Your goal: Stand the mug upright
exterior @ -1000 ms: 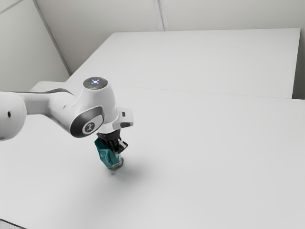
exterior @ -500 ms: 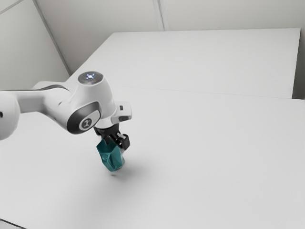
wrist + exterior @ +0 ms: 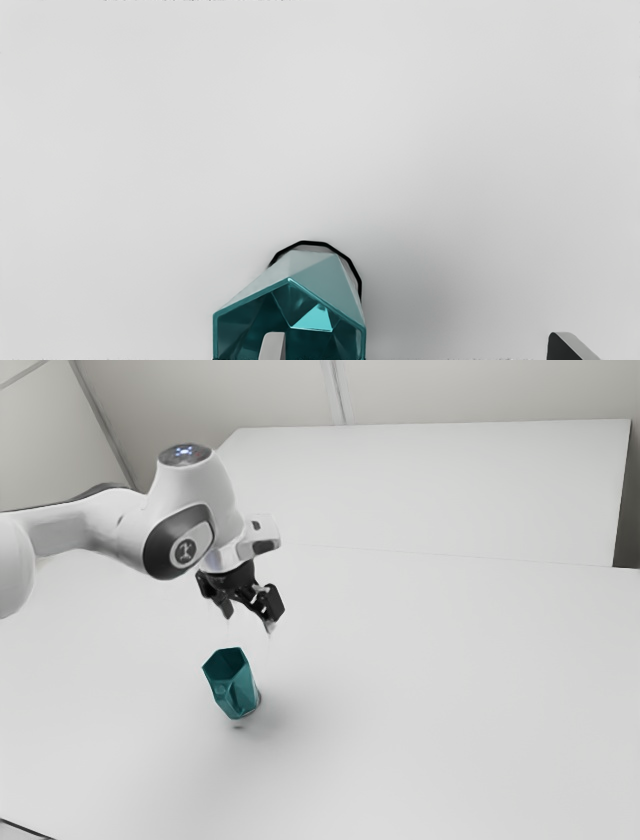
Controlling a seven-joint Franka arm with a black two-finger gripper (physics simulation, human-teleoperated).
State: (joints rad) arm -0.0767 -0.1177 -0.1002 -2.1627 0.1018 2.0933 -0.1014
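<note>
Reaching in from the exterior view's left, the white arm (image 3: 95, 525) comes first. Next there's the teal mug (image 3: 240, 688), standing upright on the table (image 3: 450, 680), mouth up, below the jaws. Above it hangs the black gripper (image 3: 249, 623), its jaws spread wide and clear of the mug, one over its mouth, the other out past its side.

Teal mug (image 3: 236, 685) (faceted), upright on table (image 3: 430, 700), mouth up.
</note>
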